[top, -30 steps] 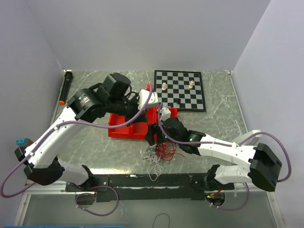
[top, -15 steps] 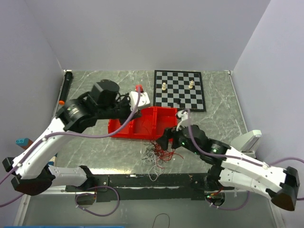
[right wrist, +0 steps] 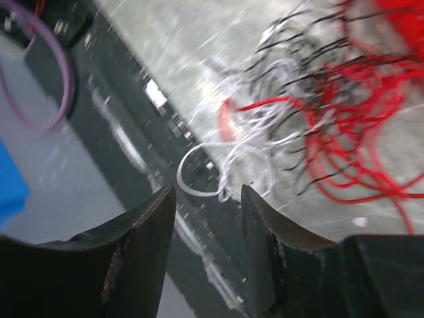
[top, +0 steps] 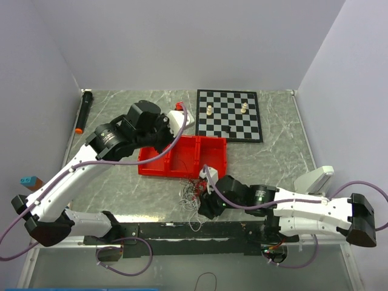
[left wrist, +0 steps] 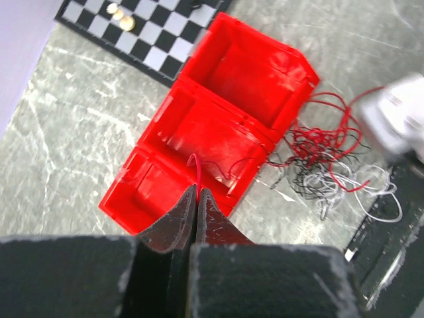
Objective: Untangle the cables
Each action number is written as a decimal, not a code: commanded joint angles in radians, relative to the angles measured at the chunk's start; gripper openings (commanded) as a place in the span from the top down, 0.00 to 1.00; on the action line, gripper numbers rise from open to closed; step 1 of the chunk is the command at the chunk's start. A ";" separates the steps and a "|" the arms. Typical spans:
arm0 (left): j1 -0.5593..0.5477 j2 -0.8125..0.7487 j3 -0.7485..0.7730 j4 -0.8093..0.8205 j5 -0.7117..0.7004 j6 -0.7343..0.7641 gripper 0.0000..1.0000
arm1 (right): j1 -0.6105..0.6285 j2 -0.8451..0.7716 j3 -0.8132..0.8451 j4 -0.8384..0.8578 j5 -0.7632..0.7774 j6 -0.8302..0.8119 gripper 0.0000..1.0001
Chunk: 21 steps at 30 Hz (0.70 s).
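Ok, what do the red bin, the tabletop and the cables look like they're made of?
Red bin: likely moulded plastic, glossy, with soft highlights on its walls. Tabletop: grey-green with white veins, a marble look; whether real stone or laminate, I cannot tell. Cables: thin flexible wires in red, white and black, probably plastic-insulated; they lie in loose, springy loops.
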State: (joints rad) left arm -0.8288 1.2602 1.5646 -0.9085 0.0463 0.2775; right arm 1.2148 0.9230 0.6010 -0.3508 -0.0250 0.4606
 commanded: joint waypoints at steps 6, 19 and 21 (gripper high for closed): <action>0.066 0.013 -0.017 0.031 -0.011 -0.032 0.99 | 0.057 0.086 0.002 0.027 -0.039 -0.026 0.48; 0.071 0.002 0.011 -0.016 0.050 -0.043 0.99 | 0.057 0.303 0.075 0.048 0.112 -0.033 0.58; 0.071 0.001 0.012 -0.021 0.053 -0.043 0.99 | 0.055 0.297 0.072 0.068 0.112 -0.031 0.66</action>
State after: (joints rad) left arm -0.7616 1.2816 1.5433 -0.9134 0.0704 0.2630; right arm 1.2655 1.2331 0.6300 -0.3336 0.0299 0.4286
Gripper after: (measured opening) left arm 0.023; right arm 0.400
